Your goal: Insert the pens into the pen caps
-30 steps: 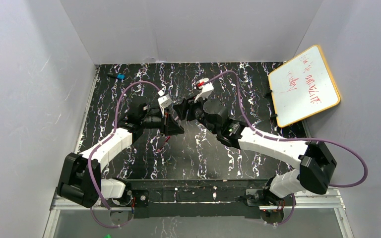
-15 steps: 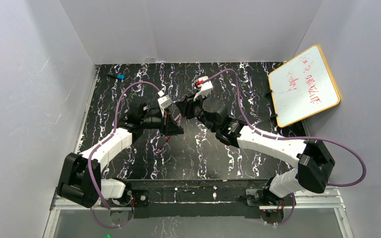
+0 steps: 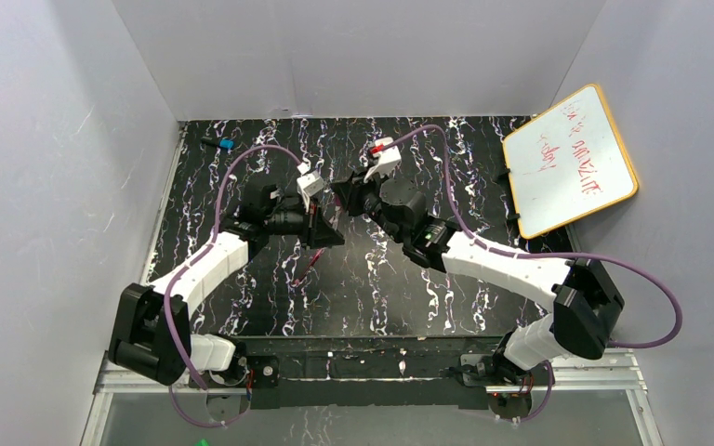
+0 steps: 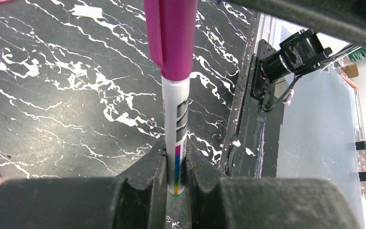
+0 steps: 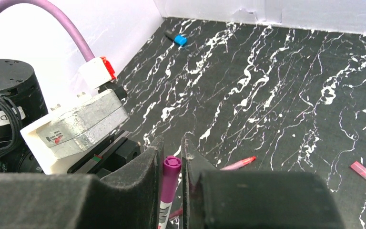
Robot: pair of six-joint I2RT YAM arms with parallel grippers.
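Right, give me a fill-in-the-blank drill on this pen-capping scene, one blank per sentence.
1. The left gripper clamps a pen whose barrel is mostly ____.
2. The cap sitting on that pen is coloured ____.
3. The right gripper has a finger on either side of the ____.
4. The small item near the far-left corner of the table is black and ____.

Missing words: white; magenta; cap; blue.
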